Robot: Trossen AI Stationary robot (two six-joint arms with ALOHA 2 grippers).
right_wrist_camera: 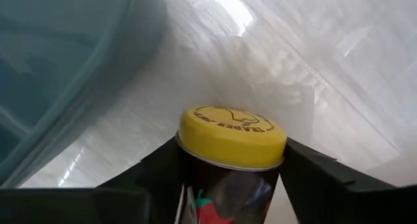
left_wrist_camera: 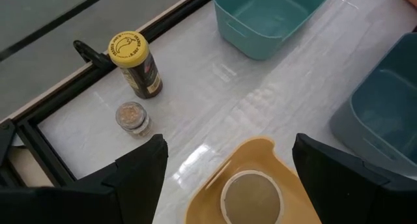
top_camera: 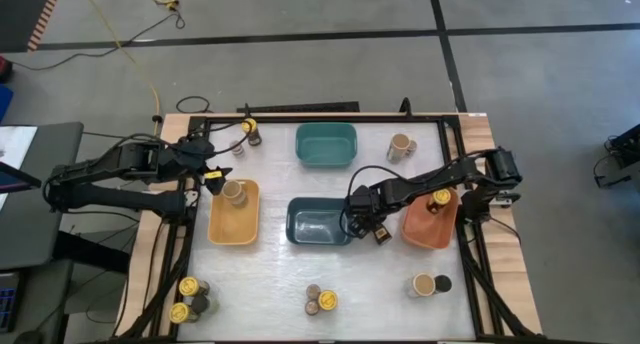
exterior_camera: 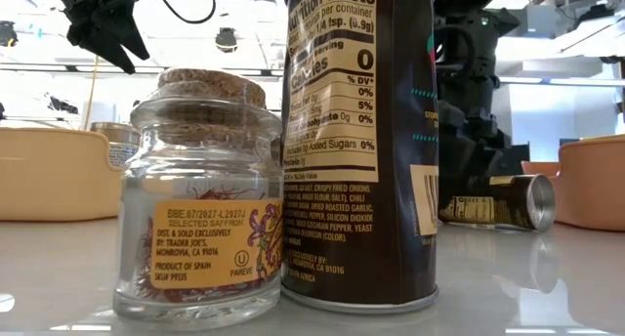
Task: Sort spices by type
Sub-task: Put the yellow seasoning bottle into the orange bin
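Jar (right_wrist_camera: 231,162) with a yellow lid lies on its side on the tabletop (top_camera: 380,279), in the gap between the dark-blue bin (top_camera: 320,222) and the orange bin (top_camera: 432,224). Right tool (top_camera: 381,233) has its fingers (right_wrist_camera: 143,172) pressed against both sides of this jar. Left of the dark-blue bin, the left tool (top_camera: 219,179) hangs spread above a tan-topped jar (left_wrist_camera: 251,196) standing in the yellow bin (top_camera: 235,224).
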